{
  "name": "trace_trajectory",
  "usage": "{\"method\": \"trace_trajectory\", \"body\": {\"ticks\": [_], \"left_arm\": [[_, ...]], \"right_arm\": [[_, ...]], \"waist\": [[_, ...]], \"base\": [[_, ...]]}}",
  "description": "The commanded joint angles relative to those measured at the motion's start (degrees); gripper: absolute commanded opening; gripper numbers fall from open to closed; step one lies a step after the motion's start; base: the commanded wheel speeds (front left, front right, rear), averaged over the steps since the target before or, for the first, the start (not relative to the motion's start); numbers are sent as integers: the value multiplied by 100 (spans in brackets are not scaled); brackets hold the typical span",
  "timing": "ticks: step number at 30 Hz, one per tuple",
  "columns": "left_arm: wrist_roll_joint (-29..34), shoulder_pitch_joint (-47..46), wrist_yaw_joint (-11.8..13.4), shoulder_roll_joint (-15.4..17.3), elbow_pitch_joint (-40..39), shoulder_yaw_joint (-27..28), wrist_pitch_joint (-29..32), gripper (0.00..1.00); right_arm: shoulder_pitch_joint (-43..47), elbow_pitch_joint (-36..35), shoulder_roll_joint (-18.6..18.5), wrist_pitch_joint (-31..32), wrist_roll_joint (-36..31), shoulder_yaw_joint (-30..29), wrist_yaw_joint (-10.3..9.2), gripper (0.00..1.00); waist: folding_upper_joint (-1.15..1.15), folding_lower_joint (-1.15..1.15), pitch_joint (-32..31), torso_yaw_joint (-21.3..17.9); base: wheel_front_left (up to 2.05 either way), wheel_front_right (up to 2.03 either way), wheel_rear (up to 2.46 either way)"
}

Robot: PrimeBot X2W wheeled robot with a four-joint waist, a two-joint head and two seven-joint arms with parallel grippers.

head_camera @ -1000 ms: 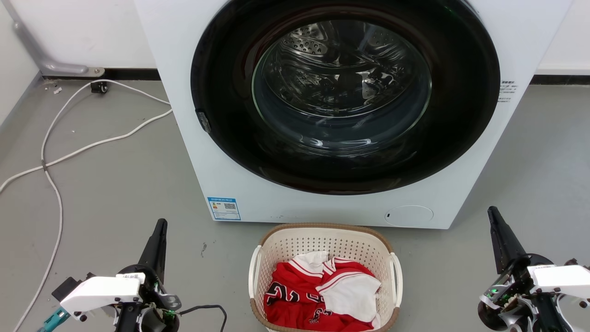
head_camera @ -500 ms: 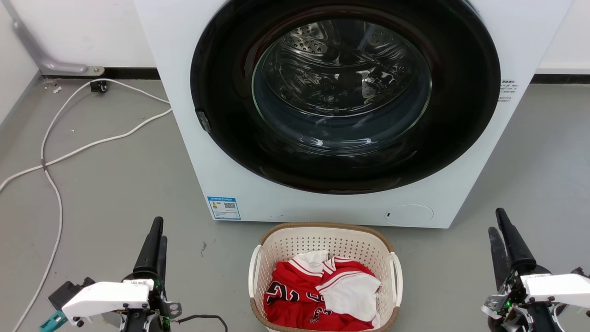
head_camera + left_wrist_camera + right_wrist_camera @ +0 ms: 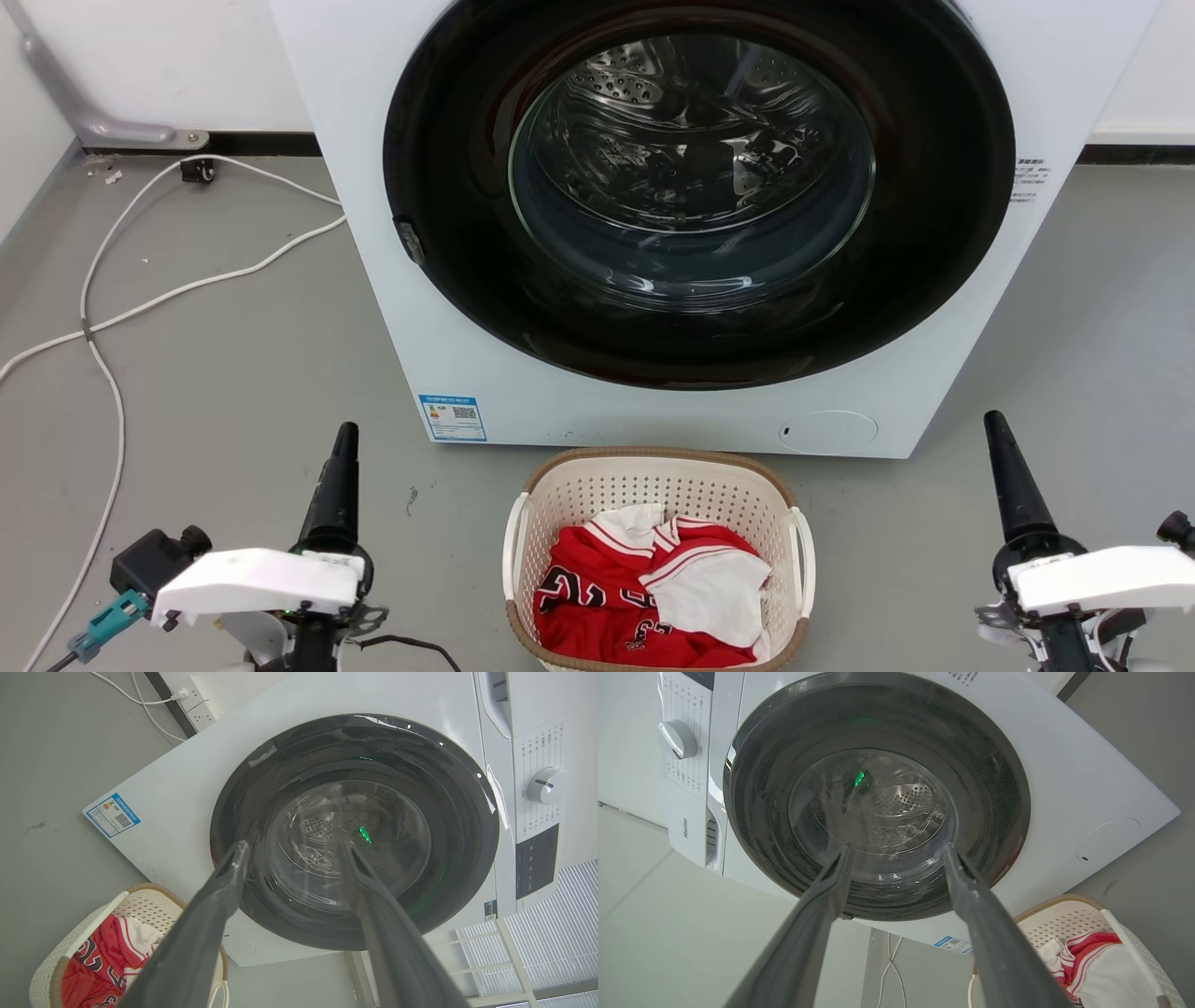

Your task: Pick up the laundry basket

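Grey floor (image 3: 233, 373) runs back to a white wall, and a white front-loading washing machine (image 3: 373, 233) stands on it. The laundry basket (image 3: 653, 455) sits on the floor just in front of the machine's bottom edge, between my two arms and well apart from both. It is a rounded cream plastic tub with perforated walls, a brown woven-look rim and a white loop handle (image 3: 513, 551) on each short side. A crumpled red and white jersey (image 3: 597, 597) lies in it; its black lettering is folded and I cannot read it. The head view's bottom edge cuts off the basket's near end.

My left gripper (image 3: 294, 845) has its fingers spread with nothing between them, and so does my right gripper (image 3: 897, 845); both point at the machine's glass door (image 3: 691, 187). From the head camera each one looks like a single dark spike, edge on.

The left wrist camera gives me the control dial (image 3: 542, 784), a dark panel beneath it and a wall power strip (image 3: 198, 702). The head view crops the machine's top, but takes in white cables (image 3: 112, 308) trailing towards the floor's left edge.
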Motion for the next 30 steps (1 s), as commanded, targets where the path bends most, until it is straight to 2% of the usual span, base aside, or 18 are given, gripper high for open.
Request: {"method": "trace_trajectory", "body": {"ticks": [1, 11, 30], "left_arm": [[272, -36, 39, 17, -140, -56, -69, 100], [1181, 24, 227, 17, -257, -257, -282, 100], [2506, 195, 263, 17, -336, -476, -634, 100]], "right_arm": [[-26, -160, -11, -76, -334, 38, 1, 100], [98, -327, -10, -291, -1569, 143, 1, 100], [329, -520, -8, -646, -3172, 255, 1, 100]], "waist": [[0, 0, 3, -1], [0, 0, 22, -7], [0, 0, 36, 7]], "base": [[0, 0, 0], [0, 0, 0], [0, 0, 0]]}}
